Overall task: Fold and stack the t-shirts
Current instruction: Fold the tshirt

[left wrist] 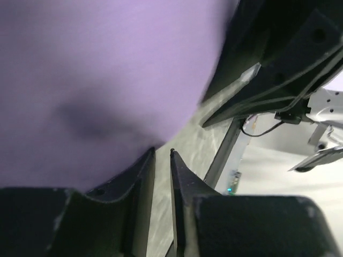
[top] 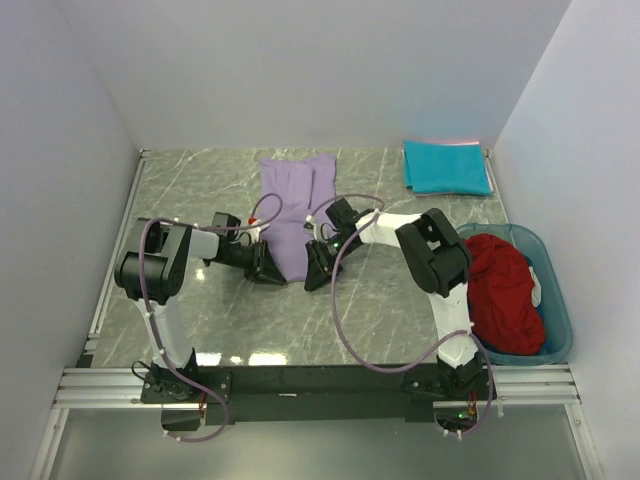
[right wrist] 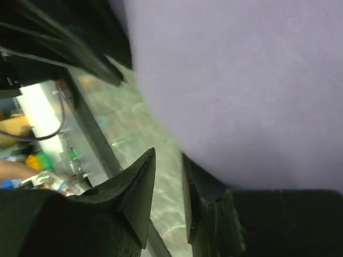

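Lavender t-shirt lay as a long folded strip in the middle of the surface, reaching toward the far edge. Left hand and right hand flanked its near end, each slightly open, gripping nothing. Teal t-shirt sat folded at the far right corner; dark red t-shirt lay in the bin.
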Controlling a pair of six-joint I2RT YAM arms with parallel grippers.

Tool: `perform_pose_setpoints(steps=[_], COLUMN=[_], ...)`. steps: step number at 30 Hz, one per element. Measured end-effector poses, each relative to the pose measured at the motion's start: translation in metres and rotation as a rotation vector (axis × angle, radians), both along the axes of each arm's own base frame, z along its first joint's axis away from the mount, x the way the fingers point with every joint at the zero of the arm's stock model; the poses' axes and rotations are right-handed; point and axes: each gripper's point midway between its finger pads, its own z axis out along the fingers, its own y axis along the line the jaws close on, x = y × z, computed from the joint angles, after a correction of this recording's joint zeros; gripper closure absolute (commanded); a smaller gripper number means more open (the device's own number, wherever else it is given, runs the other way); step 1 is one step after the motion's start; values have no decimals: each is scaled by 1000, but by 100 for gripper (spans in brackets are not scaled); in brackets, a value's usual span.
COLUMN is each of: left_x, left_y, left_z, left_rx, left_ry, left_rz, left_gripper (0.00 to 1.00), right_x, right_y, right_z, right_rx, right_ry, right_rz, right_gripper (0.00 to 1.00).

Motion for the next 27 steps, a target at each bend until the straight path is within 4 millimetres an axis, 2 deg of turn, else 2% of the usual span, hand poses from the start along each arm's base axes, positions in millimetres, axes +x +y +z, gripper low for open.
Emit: perform_pose_setpoints(steps=[2, 9, 11, 14, 18, 20, 24, 25, 27], left_x=[-4, 1, -1, -7, -10, -3, 23, 28, 25], left_y=[7, 37, 41, 46, 64, 77, 99, 103, 108], left_z=[-10, -10, -9, -5, 9, 28, 74, 87, 104], left_rx=[5, -40, -47, -60, -43, -24, 58, 90, 159], left_ry=[58, 141, 149, 153, 92, -10, -354, -493, -730], left_rz=[27, 112, 115, 104, 82, 69, 11, -23, -91], left_gripper=[77, 72, 65, 61, 58, 58, 56, 54, 50], right_x=[-8, 3, 2, 2, 8, 16, 33, 34, 31], right_y=[-3, -28, -35, -47, -62, -68, -73, -71, -64], right_z=[-9, -8, -7, -3, 18, 38, 74, 80, 81], right_rx=[4, -3, -22, -70, -118, -129, -169, -181, -211], right_ry=[88, 111, 93, 28, -111, -231, -518, -594, -733], right_rz=[-15, -83, -81, -68, -41, -29, 12, 32, 95], right_gripper=[65, 64, 63, 60, 49, 43, 41, 41, 41])
